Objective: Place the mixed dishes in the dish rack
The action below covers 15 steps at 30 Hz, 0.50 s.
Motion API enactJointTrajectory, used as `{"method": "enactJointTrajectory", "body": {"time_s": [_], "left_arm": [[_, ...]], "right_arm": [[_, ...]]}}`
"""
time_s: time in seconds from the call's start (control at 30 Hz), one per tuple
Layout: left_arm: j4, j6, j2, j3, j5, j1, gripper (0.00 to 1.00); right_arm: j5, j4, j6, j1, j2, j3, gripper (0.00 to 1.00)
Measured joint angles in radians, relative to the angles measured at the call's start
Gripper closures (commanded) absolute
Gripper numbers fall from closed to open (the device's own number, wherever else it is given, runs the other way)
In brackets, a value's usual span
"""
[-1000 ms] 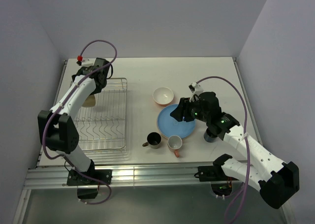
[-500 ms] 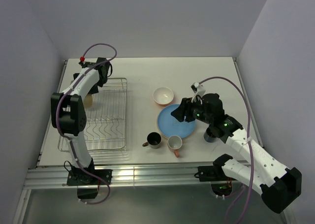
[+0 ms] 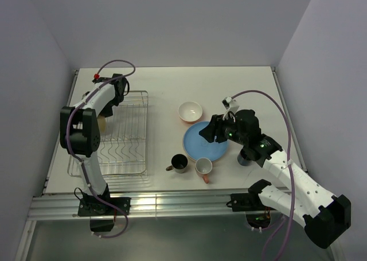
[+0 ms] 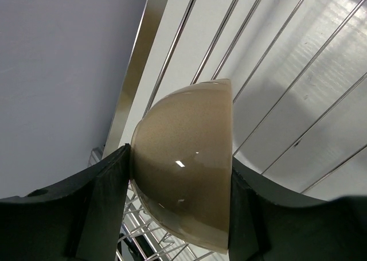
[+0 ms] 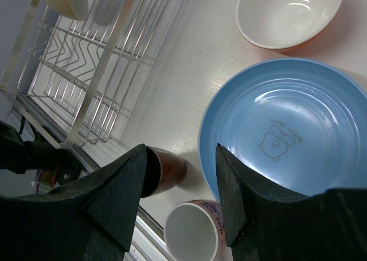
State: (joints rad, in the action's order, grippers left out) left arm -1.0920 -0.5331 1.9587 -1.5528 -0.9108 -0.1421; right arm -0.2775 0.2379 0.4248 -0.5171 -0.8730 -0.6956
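Held on its side between the fingers of my left gripper (image 4: 179, 183) is a cream bowl (image 4: 189, 163), just above the dish rack (image 3: 144, 129) near its left side; the same bowl (image 3: 103, 123) shows in the top view. My right gripper (image 3: 207, 132) is open and empty above the left rim of the blue plate (image 3: 209, 143). Below its jaws in the right wrist view lie the blue plate (image 5: 287, 135), a dark brown mug (image 5: 169, 169) and a pinkish mug (image 5: 195, 232). A cream bowl with an orange outside (image 3: 190, 111) sits behind the plate.
A dark blue mug (image 3: 246, 156) stands right of the plate, partly under my right arm. The rack's raised wire sides (image 4: 269, 71) surround the held bowl. A metal rail (image 3: 172, 203) runs along the table's near edge.
The left arm has moved down closer to the rack, while the bowl in its gripper has stayed over the rack's left part. The right arm has hardly moved.
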Motion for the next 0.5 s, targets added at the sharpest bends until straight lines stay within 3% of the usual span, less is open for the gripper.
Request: {"method": "enactJointTrajectory", "body": {"time_s": [0.1, 0.2, 0.33, 0.43, 0.5], "left_arm": [[0.003, 0.014, 0.0, 0.013, -0.006, 0.003, 1.0], [0.005, 0.026, 0.0, 0.021, -0.013, 0.008, 0.89], [0.008, 0.048, 0.0, 0.029, -0.019, 0.016, 0.57], [0.01, 0.054, 0.0, 0.031, -0.019, 0.018, 0.47], [0.01, 0.057, 0.0, 0.031, -0.019, 0.019, 0.47]], "right_arm": [[0.0, 0.0, 0.0, 0.0, 0.0, 0.0, 0.41], [0.0, -0.002, 0.0, 0.0, 0.0, 0.0, 0.41], [0.0, -0.006, 0.0, 0.0, 0.0, 0.001, 0.41], [0.0, -0.006, 0.0, 0.0, 0.0, 0.002, 0.41], [0.0, -0.006, 0.0, 0.0, 0.0, 0.002, 0.41]]}}
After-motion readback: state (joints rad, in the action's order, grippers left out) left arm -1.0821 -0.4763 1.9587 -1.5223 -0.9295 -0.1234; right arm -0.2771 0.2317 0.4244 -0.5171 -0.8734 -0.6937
